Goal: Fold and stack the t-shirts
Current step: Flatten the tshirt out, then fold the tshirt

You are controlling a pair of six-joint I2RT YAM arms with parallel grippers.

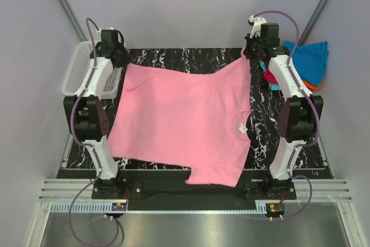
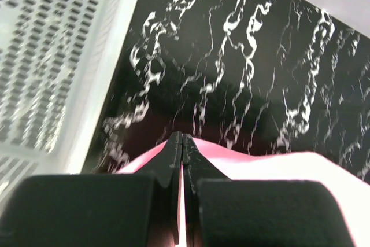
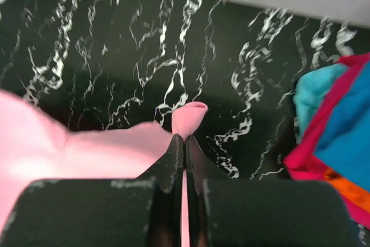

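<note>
Over the middle of the black marbled table (image 1: 191, 56) the pink t-shirt (image 1: 179, 120) is held up in the air, stretched sideways between the grippers, its neck toward the right arm and its hem toward the left; a small white neck label (image 1: 243, 126) shows at the collar; the near sleeve hangs over the table's near edge. At the far left corner of the cloth the left gripper (image 2: 182, 138) is pressed together on the pink fabric, which shows on both sides of its black fingers; at the far right corner the right gripper (image 3: 184, 138) pinches the shirt likewise, a small fold of pink poking out past its fingertips; both held corners are at the far side of the table. Beyond the right gripper, on the far right corner of the table, sits a pile of other t-shirts (image 1: 306, 62), teal-blue on top with magenta and orange edges beneath, well apart from the pink one. Beside the left arm, at the table's far left, stands a white mesh basket (image 1: 78, 76).
</note>
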